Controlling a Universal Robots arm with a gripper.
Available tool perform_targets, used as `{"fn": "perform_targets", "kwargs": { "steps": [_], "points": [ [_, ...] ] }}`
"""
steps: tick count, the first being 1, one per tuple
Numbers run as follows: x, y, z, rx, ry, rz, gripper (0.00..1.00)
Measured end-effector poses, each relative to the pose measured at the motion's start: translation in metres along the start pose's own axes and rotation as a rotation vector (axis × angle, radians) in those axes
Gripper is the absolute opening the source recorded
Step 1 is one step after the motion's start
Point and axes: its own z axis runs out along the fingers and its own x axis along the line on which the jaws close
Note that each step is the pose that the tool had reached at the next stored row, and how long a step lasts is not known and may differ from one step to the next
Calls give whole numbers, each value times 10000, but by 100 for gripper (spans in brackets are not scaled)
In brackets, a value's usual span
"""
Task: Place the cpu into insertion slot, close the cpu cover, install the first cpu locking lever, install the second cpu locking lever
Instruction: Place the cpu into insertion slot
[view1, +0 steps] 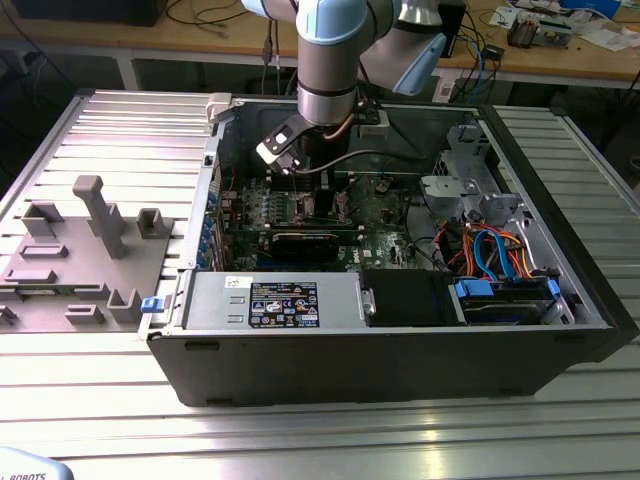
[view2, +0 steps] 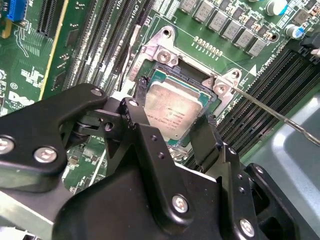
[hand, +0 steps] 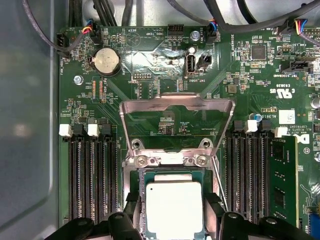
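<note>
The cpu (hand: 175, 207) (view2: 172, 112), a small square chip with a silver-grey top, lies level in or just over the insertion slot (hand: 172, 171) (view2: 192, 75) on the green board. My gripper (hand: 174, 212) (view2: 171, 127) straddles it, a black finger (view2: 134, 116) beside each of two opposite edges, open around the chip. The cpu cover (hand: 177, 102), a thin silvery frame, stands swung open beyond the slot's hinge. A thin locking lever (view2: 270, 112) (hand: 219, 185) sticks out free beside the socket. In the exterior view the gripper (view1: 315, 190) reaches down into the open computer case (view1: 350, 340).
Long black memory slots (hand: 92, 175) flank the socket on both sides, with a memory module (hand: 282, 175) in one. A round coin battery (hand: 107, 61) and cables (view1: 490, 255) sit nearby. A grey fixture (view1: 90, 250) stands at the exterior view's left, outside the case.
</note>
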Motion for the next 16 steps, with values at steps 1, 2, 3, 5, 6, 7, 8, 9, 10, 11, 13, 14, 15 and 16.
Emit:
{"fn": "perform_targets", "kwargs": {
  "steps": [1,2,3,5,6,7,8,9,10,11,13,14,15,16],
  "points": [
    [0,0,0,0,1,-1,62],
    [0,0,0,0,1,-1,62],
    [1,0,1,0,1,2,62],
    [5,0,4,1,-2,3,62],
    [5,-1,4,2,-2,5,62],
    [5,0,5,1,-4,5,62],
    [6,0,6,-1,-19,5,62],
    [6,-1,6,-2,-124,4,62],
    [6,0,1,-1,-369,-6,62],
    [5,0,-5,-3,-452,-8,62],
    [5,0,-5,-4,-460,-9,62],
    [5,1,-5,-4,-458,-8,62],
    [5,2,-4,-4,-445,-7,62],
    [6,2,-4,-4,-426,-5,62]
  ]
}}
